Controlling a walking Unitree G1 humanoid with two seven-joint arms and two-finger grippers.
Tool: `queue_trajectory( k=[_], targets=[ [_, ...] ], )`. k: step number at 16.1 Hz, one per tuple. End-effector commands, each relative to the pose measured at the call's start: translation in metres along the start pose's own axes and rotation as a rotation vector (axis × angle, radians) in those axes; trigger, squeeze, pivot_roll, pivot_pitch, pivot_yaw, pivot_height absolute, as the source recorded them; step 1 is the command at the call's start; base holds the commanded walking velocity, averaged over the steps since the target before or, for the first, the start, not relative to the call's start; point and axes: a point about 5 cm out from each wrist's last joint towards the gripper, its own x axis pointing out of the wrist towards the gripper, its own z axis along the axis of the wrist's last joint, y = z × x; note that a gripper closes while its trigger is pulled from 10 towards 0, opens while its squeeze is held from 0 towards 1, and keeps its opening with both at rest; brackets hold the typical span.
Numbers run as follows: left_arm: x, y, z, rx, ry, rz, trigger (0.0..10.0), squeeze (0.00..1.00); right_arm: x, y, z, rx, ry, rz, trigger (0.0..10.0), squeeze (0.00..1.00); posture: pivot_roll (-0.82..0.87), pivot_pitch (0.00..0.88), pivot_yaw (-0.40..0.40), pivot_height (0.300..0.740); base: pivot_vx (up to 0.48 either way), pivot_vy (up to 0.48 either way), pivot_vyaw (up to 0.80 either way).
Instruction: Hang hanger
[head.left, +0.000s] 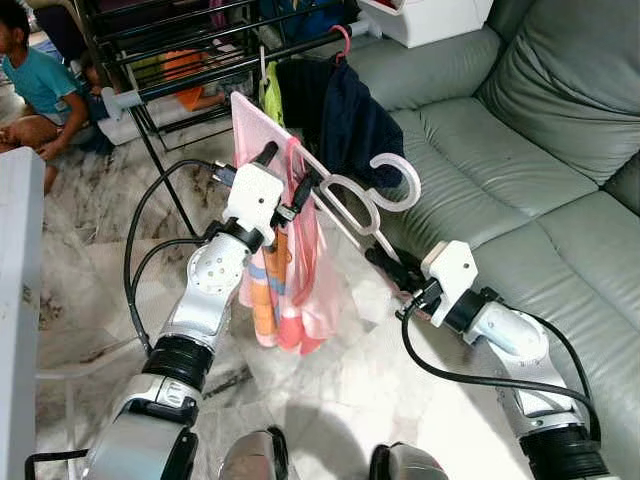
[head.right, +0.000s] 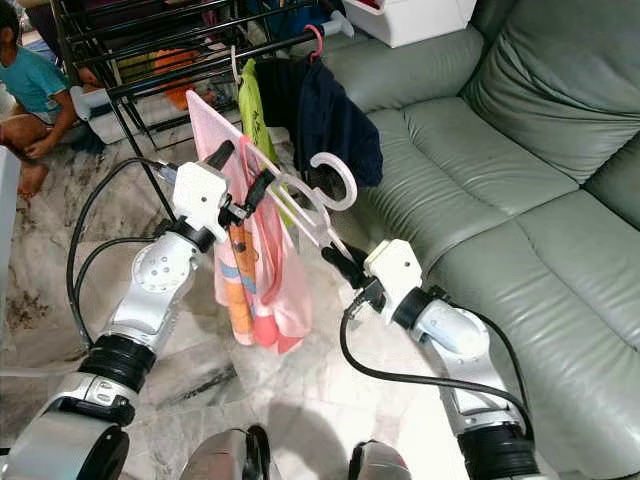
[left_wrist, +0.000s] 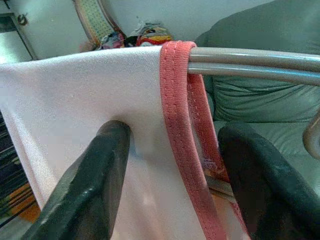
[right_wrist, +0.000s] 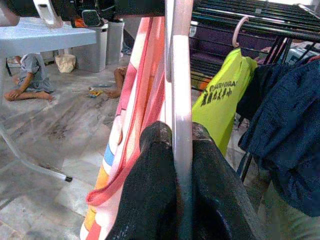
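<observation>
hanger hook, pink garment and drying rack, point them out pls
hanger hook (head.left: 404, 183), left eye view, on the white curve of the hook
pink garment (head.left: 255, 130), left eye view, on its upper flat cloth
drying rack (head.right: 160, 80), right eye view, on a black front bar

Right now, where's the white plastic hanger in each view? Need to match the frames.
Left eye view: white plastic hanger at centre, its hook toward the grey-green leather sofa.
Right eye view: centre, hook pointing at the same sofa.
Left wrist view: its bars cross the upper part, under the pink garment.
Right wrist view: a vertical bar clamped by the right gripper.
Shared landmark: the pink garment.
</observation>
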Motion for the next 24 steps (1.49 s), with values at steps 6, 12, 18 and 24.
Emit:
queue_trajectory(
  k=[6,12,18,24],
  targets=[
    [-0.003,0.007,0.002,0.111,0.01,-0.121,3.8,0.0,-0.001,-0.004,0.003,-0.013,-0.013,0.006,10.0,0.0,-0.07,0.097,0.054,0.74,0.0,0.0,0.0],
    [-0.002,0.011,0.005,0.214,0.01,-0.202,10.0,0.0,-0.003,-0.003,0.002,-0.027,-0.002,0.014,10.0,0.0,-0.08,0.097,0.054,0.74,0.0,0.0,0.0],
    [-0.007,0.014,0.002,0.215,0.026,-0.261,10.0,1.0,-0.003,-0.004,0.001,-0.031,0.0,0.014,10.0,0.0,-0.07,0.097,0.055,0.74,0.0,0.0,0.0],
    [-0.015,0.015,-0.001,0.269,0.05,-0.371,10.0,0.28,-0.003,-0.007,0.001,-0.037,0.003,0.012,10.0,0.0,-0.07,0.093,0.056,0.74,0.0,0.0,0.0]
  ],
)
